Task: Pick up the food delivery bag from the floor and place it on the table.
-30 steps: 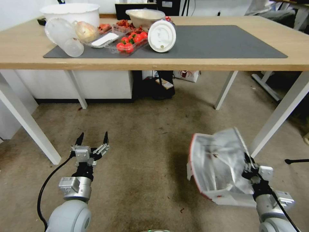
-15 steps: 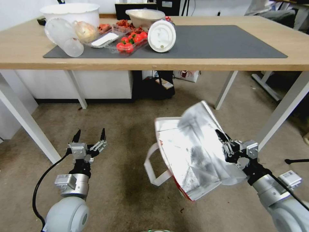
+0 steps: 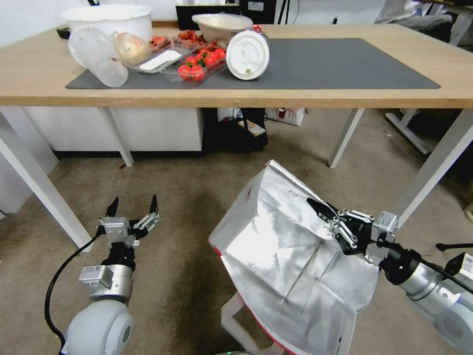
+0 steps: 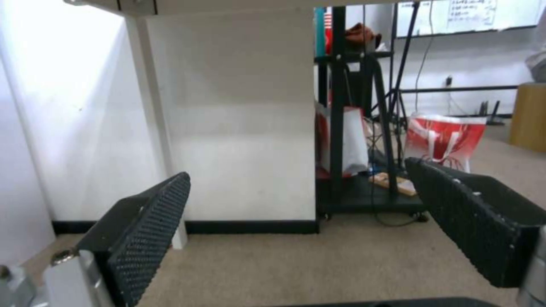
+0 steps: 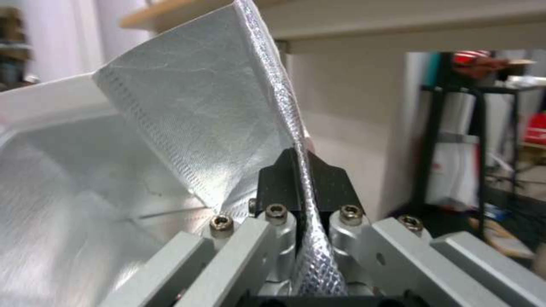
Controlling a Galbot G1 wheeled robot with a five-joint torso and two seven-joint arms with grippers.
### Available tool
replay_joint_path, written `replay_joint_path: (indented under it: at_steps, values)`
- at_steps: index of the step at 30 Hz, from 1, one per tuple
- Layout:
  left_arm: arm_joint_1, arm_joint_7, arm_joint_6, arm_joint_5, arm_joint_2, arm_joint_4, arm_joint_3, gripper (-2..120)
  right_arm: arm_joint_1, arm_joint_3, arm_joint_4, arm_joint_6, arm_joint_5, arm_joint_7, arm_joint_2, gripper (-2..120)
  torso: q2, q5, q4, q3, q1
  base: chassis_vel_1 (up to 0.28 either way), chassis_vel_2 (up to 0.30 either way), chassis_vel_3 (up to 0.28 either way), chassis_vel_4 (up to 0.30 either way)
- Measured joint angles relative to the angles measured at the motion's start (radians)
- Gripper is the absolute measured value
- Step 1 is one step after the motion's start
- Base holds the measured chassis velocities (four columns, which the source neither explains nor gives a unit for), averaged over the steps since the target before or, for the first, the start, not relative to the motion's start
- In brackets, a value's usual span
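Head view: right gripper (image 3: 315, 204) pinching food delivery bag (image 3: 281, 256)

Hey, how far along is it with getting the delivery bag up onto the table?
Done: the right hand is shut on the bag's foil edge. In hand: the bag hangs tilted over the carpet, below the table. Left: raising it and setting it on top. The left hand is open and empty, low over the carpet.

The food delivery bag (image 3: 286, 256) hangs tilted above the floor (image 3: 197, 197), its mouth open and the silver foil lining showing, below and in front of the table (image 3: 236, 98).
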Motion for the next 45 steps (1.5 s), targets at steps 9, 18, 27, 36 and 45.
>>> replay_joint_path:
  at_steps: [9,18,27,36,45]
  values:
    - [-0.005,0.015,-0.006,0.001,0.003,-0.005,-0.003,99,0.015,0.057,-0.011,-0.056,0.144,-0.156,-0.034,0,0.0,0.0001,0.0,0.0,0.0,0.0,0.0,0.0,0.0]
    - [-0.003,0.023,-0.006,-0.003,0.008,-0.012,-0.003,100,0.027,0.097,-0.034,-0.083,0.178,-0.272,-0.045,0,0.0,0.0,0.0,0.0,0.0,0.0,0.0,0.0,0.0]
    - [0.006,0.07,0.0,-0.042,0.009,-0.024,-0.003,100,0.025,0.1,-0.038,-0.084,0.17,-0.293,-0.041,0,0.01,0.0,-0.0001,0.008,0.001,0.0,0.0,0.0,0.0]
    - [0.008,0.071,0.006,-0.044,0.013,-0.028,-0.006,100,0.026,0.106,-0.053,-0.086,0.164,-0.31,-0.042,0,0.047,-0.0001,-0.0001,0.045,0.002,0.0,0.0,0.0,0.0]
    - [0.012,0.067,0.016,-0.042,0.015,-0.035,-0.007,100,0.028,0.111,-0.057,-0.086,0.164,-0.304,-0.042,0,0.084,-0.0001,-0.0001,0.078,0.006,0.0,0.0,0.0,0.0]
